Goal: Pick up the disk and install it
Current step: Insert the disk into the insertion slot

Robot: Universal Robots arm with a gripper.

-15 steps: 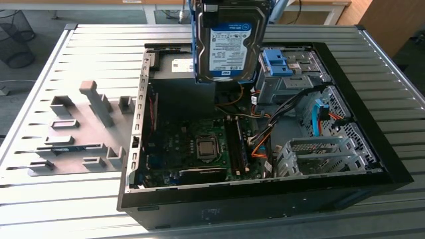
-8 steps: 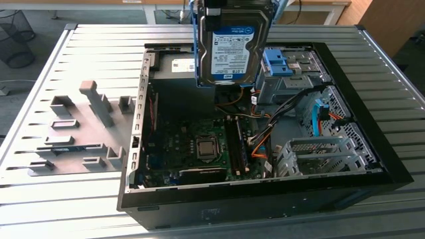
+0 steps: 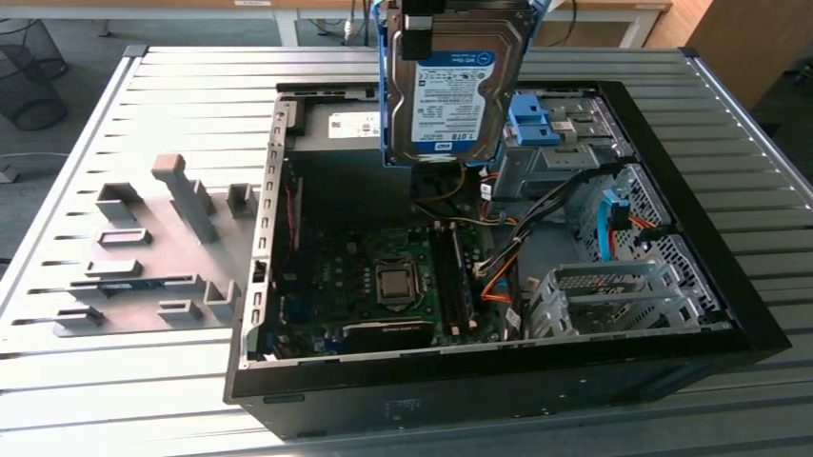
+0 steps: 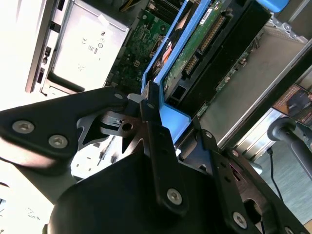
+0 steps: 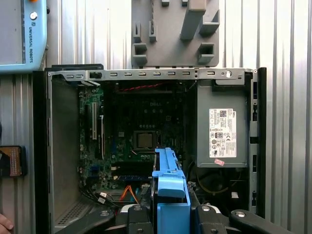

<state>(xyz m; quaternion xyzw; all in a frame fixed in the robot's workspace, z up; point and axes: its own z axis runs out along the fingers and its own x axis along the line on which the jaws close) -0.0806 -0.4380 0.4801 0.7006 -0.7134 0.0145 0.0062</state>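
One disk [image 3: 451, 90], one case [image 3: 508, 405] (open), one fixture [image 3: 140, 238].

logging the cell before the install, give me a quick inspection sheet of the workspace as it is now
surface: grey slatted metal table, open computer case lying on it
job's things: the disk in blue rails, held upright above the case, not in a bay
clutter: grey fixture plate beside the case, on the exterior view's left
grippers: gripper shut on the disk's blue rail
cables: orange and black cables inside the case
surroundings: wire basket on the floor; teach pendant by the case
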